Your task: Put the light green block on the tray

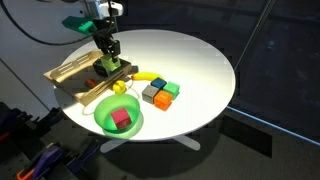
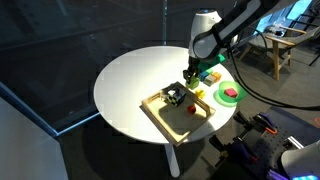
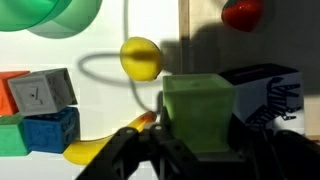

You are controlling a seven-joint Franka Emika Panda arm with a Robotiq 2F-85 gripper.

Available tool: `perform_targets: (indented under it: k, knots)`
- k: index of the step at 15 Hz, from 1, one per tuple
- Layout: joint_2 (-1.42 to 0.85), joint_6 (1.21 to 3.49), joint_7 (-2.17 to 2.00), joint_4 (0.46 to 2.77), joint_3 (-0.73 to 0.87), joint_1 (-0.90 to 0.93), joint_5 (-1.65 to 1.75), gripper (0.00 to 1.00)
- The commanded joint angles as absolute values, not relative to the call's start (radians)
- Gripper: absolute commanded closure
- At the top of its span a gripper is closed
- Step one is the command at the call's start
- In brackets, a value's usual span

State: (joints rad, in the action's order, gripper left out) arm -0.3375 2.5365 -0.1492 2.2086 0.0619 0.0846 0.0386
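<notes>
My gripper [image 1: 107,58] is shut on the light green block [image 1: 109,68], a pale lime cube. It holds the block just above the far end of the light-wood tray [image 1: 66,76], on the side next to the bowl. In the wrist view the light green block [image 3: 198,108] fills the space between the two dark fingers of the gripper [image 3: 198,145], and the tray [image 3: 205,25] lies under it and to the right. In an exterior view the gripper [image 2: 188,80] hangs over the far end of the tray [image 2: 182,122].
A round green bowl [image 1: 118,116] holding a red block stands near the table's front edge. A yellow ball [image 3: 141,57], a banana [image 3: 88,150] and a cluster of grey, orange, blue and dark green blocks [image 1: 160,93] lie beside the tray. A black object [image 3: 265,92] lies on the tray.
</notes>
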Motion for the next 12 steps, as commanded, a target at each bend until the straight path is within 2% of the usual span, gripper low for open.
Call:
perform_targets:
  k: [1, 7, 8, 12]
  knots:
    - [-0.286, 2.554, -0.166, 2.261, 0.043, 0.086, 0.053, 0.73]
    - [-0.311, 2.534, -0.152, 2.241, 0.025, 0.078, 0.043, 0.73]
    - [-0.311, 2.534, -0.152, 2.242, 0.025, 0.078, 0.043, 0.48]
    - [-0.316, 2.534, -0.152, 2.242, 0.025, 0.079, 0.043, 0.48]
